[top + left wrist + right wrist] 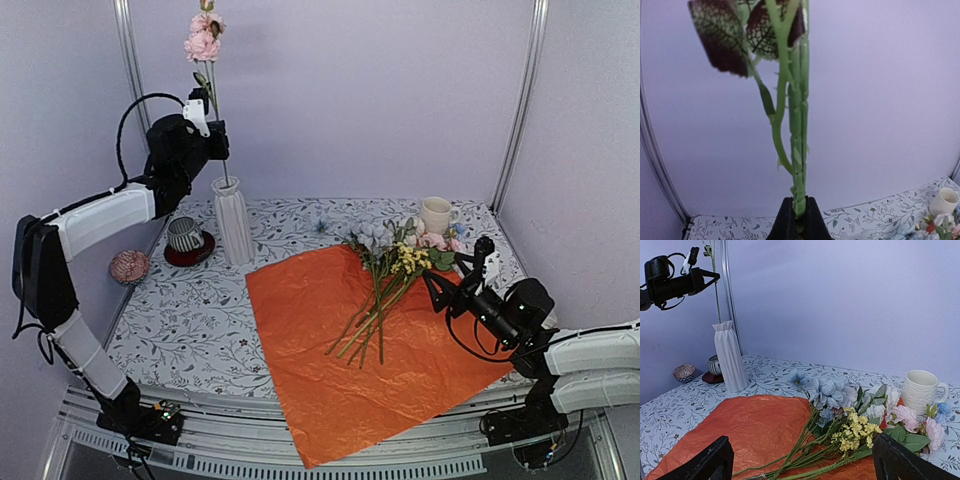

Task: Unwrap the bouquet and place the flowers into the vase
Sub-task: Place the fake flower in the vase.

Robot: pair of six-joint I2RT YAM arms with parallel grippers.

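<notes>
The left pincer (220,140) is clamped tight on one pink-flower stem (799,150), held upright with its lower end at the mouth of the vase (233,222). The right pincer (462,268) gapes wide and empty just beside the remaining flowers (385,275), which lie on the spread orange paper (330,360). Their stems look light, thin and springy, and are best gripped on bare stem below the leaves. No writing is readable.

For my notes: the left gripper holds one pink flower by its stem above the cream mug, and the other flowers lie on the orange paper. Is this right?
Not quite. The left gripper holds the pink flower above the white vase; the cream mug stands off to the right. The top external view shows it. The rest is right.
</notes>
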